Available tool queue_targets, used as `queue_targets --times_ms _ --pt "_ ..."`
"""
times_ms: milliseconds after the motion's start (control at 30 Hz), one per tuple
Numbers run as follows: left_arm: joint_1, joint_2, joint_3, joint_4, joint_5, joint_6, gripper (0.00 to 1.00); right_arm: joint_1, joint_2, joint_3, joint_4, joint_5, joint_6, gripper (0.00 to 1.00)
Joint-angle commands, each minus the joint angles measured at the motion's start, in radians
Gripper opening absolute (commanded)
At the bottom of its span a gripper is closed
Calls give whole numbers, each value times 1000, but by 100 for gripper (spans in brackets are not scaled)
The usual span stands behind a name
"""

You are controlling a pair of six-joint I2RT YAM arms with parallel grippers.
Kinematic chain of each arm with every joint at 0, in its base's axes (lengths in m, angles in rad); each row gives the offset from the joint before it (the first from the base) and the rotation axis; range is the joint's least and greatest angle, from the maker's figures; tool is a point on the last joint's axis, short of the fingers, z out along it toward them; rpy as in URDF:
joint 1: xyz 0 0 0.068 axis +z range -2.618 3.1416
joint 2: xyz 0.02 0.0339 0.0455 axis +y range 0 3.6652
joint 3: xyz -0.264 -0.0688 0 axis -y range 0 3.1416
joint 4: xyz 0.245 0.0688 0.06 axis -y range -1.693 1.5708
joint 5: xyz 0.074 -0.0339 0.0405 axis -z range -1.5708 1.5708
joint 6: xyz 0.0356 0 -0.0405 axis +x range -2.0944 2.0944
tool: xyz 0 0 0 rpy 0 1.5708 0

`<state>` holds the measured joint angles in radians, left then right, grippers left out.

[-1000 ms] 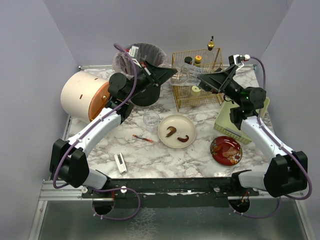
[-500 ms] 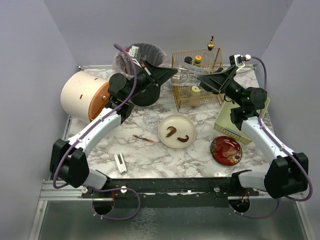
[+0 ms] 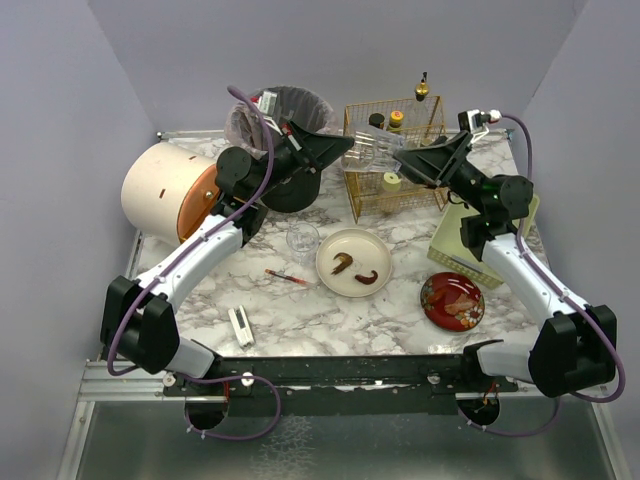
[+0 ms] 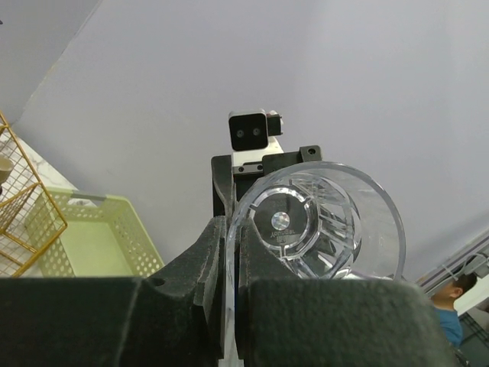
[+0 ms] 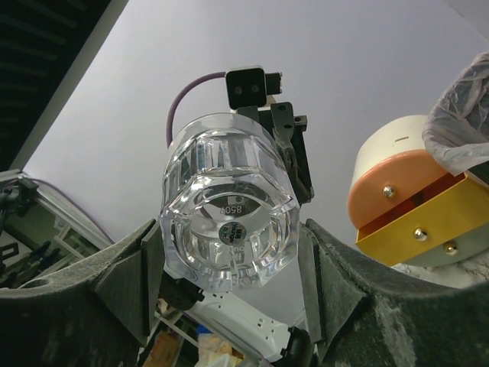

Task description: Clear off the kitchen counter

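Above the far edge of the kitchen counter [image 3: 330, 310]: a clear glass [image 3: 373, 149] hangs on its side in the air, between the two grippers and in front of the gold wire basket [image 3: 400, 200].
Left gripper [image 4: 231, 238]: closed on the clear glass at its rim, one finger inside the wall and one outside (its wrist view looks straight down the inside to the round base).
Right gripper [image 5: 229, 256]: the jaws stand apart on either side of the faceted base, very close to its walls; whether they press on it I cannot tell.
Kitchen counter: white marble pattern with grey veins, spread under both arms and bearing the things below.
Far edge, left of middle: a bin [image 3: 290, 108] lined with clear plastic.
Left edge: a cream drum [image 3: 160, 185] with an orange end, lying on its side.
Middle: a second glass [image 3: 302, 240], upright and just beside a cream plate [image 3: 360, 250], which holds two brown pieces [image 3: 342, 265].
Left of the plate: a red pen [image 3: 287, 277], lying flat and apart from the plate's rim.
Toward the near left corner: a small white object [image 3: 241, 326], too small to name.
Right edge: a pale green basket [image 3: 450, 245], partly under the right arm.
Toward the near right corner: a round red dish [image 3: 452, 300], just in front of the green basket.
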<state>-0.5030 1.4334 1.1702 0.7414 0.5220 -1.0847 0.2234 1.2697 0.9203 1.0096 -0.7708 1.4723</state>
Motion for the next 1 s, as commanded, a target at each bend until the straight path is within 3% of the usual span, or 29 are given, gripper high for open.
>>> queue_targets --times_ms 0,133,267,467,600,800,967 --pt "6 13 -12 47 37 4 21 7 -4 -20 2 37 -37 27" --pt "14 12 -17 46 38 19 58 5 -48 -2 -181 55 -181 23" --pt "47 -4 -34 12 34 46 75 5 -142 53 -557 174 -456 19" --pt "114 -74 -88 -187 -22 160 85 5 -276 186 -1139 575 -835 10" --pt "151 -119 -131 -314 -59 220 87 5 -323 247 -1383 873 -983 6" --pt "158 -170 -102 -547 -128 355 88 5 -290 324 -1607 1272 -1141 0" --pt "158 -190 -62 -708 -162 455 89 -10 -129 417 -1663 1407 -1212 0"
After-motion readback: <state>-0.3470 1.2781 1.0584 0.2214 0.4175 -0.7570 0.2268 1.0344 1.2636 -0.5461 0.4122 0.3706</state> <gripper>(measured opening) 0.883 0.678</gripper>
